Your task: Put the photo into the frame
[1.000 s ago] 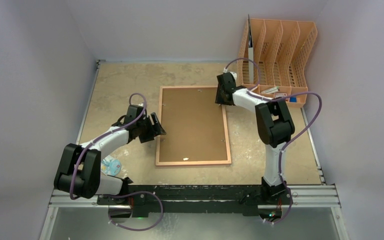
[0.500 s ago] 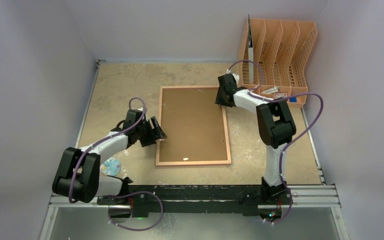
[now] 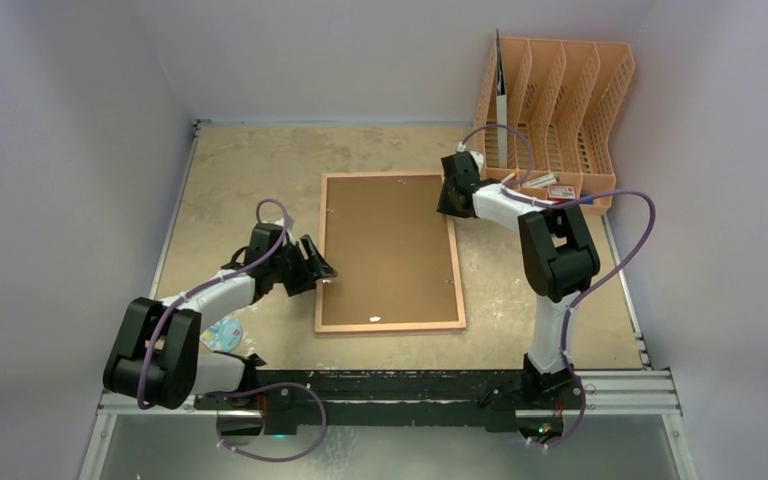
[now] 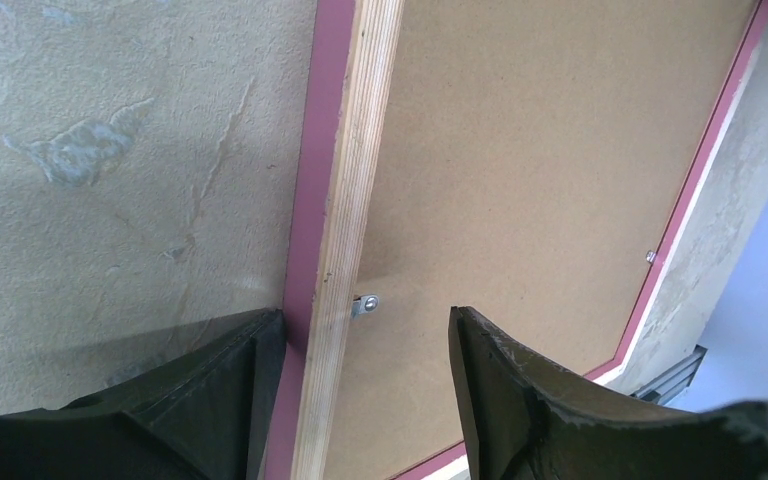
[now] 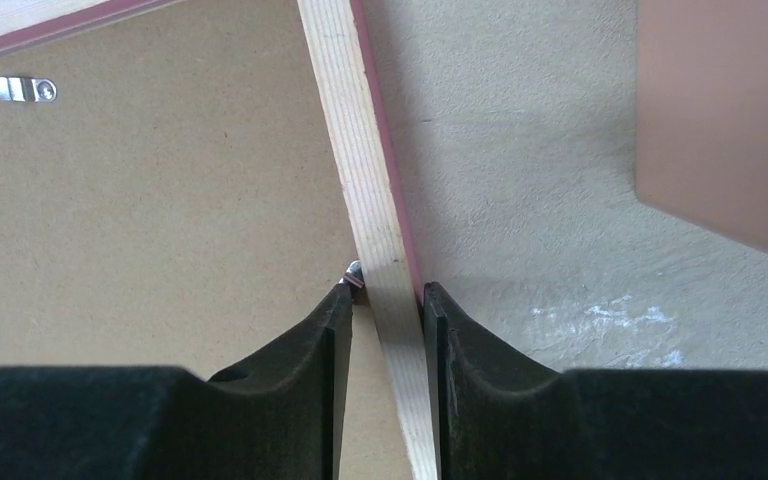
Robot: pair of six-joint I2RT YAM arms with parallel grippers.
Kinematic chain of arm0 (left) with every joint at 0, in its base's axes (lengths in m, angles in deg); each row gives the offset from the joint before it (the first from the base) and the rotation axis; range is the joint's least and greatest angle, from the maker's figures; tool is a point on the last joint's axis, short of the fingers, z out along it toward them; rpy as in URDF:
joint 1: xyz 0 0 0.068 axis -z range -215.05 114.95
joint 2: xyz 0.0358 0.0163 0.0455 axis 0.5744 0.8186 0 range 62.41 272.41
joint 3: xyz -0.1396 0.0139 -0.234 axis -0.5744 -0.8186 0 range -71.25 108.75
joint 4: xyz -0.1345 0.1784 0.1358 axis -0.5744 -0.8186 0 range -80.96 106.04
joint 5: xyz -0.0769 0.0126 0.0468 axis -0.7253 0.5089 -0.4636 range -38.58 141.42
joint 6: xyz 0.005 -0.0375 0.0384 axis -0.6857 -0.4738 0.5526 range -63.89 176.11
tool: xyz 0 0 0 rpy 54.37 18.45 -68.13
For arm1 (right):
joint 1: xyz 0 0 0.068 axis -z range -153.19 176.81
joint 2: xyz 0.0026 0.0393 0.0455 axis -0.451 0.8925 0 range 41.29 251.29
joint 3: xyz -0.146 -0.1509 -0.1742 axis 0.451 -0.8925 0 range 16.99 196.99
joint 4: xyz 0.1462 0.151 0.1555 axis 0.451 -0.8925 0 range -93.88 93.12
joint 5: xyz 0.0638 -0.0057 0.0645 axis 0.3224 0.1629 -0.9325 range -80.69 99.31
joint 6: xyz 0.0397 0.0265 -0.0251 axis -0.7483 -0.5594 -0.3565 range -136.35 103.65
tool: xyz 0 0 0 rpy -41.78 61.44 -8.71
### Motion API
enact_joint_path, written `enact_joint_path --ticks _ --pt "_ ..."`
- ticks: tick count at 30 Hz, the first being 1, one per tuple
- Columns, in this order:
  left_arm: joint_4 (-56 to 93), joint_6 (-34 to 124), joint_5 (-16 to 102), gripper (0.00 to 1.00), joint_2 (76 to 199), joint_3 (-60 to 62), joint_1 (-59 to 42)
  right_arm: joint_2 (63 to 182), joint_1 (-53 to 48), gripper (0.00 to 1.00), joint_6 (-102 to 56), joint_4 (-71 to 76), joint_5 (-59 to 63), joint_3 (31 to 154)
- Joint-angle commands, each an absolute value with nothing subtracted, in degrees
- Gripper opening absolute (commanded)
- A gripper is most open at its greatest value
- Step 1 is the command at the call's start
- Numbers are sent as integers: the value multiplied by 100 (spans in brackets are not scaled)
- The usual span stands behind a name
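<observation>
Tan table (image 3: pixel 230 180): frame (image 3: pixel 390 324), orange rack (image 3: pixel 560 90), small disc (image 3: pixel 222 335).

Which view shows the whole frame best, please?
Top external: the frame lies back-up, almost entirely visible. The left wrist view shows part of its back and a clip; the right wrist view, one rail between its fingers.

— What lies beyond the right jaws?
— An orange file rack (image 3: pixel 555 115), up and to their right, with a thin dark sheet (image 3: pixel 500 70) upright in its leftmost slot.
— And near the left jaws?
— Behind them, a small round pale thing (image 3: pixel 222 333) on the tan table (image 3: pixel 230 170); possibly a sticker.
</observation>
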State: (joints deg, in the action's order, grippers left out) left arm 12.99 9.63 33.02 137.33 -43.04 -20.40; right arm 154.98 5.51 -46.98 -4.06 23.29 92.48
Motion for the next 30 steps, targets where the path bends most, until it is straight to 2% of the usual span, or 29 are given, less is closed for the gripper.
enact_joint_path --ticks 1,10,16,23,30 --pt "1424 837 2997 62 13773 -4428 -1945 15493 457 32 -4772 -796 2156 9099" --pt "1370 929 3053 62 13808 -4413 -1950 15590 457 50 -4844 -772 2163 9384" --pt "1337 957 3076 62 13817 -4420 -1948 15716 457 48 -5152 -910 2605 9521" --pt "1314 1020 3110 62 13848 -4469 -1950 15815 457 53 -5416 -822 2800 9530" --pt "1279 1075 3155 62 13853 -4469 -1950 15813 462 50 -5760 -893 3276 9597"
